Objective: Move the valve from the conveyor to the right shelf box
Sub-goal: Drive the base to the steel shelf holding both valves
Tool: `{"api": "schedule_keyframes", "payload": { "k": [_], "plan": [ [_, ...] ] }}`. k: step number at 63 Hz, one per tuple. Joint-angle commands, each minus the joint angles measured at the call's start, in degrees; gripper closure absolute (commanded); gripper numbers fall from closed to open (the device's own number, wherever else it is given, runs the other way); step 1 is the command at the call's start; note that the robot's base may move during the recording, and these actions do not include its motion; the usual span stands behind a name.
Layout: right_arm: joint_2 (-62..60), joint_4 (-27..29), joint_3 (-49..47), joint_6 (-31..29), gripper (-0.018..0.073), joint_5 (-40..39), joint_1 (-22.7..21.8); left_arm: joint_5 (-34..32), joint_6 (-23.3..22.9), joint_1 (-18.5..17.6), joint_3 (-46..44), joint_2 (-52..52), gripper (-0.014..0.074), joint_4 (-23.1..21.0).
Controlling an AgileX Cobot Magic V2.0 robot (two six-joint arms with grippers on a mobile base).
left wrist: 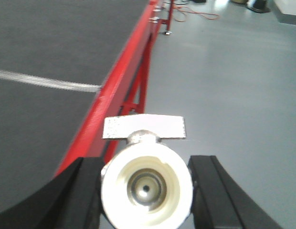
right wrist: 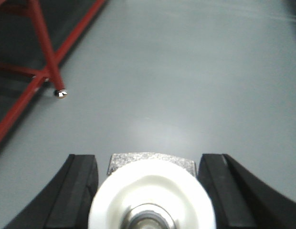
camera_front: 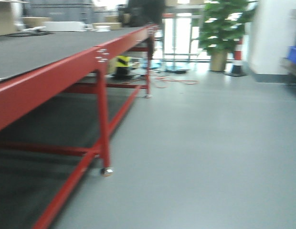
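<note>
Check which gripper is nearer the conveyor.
Left. The left gripper hangs right beside the conveyor, at its red rail; the right gripper is out over open floor, the frame leg off to its left.

Our left end effector (left wrist: 147, 188) and right end effector (right wrist: 150, 188) each show thick, matte black, wedge-shaped fingers (left wrist: 219, 195).

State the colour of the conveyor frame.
Red. The conveyor frame shows best in the exterior front-facing view.

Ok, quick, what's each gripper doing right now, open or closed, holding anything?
Left gripper: closed on a white valve.
Right gripper: closed on a second valve.
</note>
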Motion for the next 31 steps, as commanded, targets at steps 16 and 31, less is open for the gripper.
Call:
{"api": "schedule_keyframes", "payload": {
  "k": [16, 31],
  "plan": [
    [-0.6, -0.4, -0.5, 0.0, 0.0722, -4.0, -0.1, -2.8, -0.1, 0.1, -0.3, -0.4, 0.0707, -0.6],
    [-0.6, -0.4, -0.5, 0.0, 0.0722, -4.0, -0.1, -2.8, -0.1, 0.1, -0.3, -0.4, 0.0707, -0.6]
  ]
}}
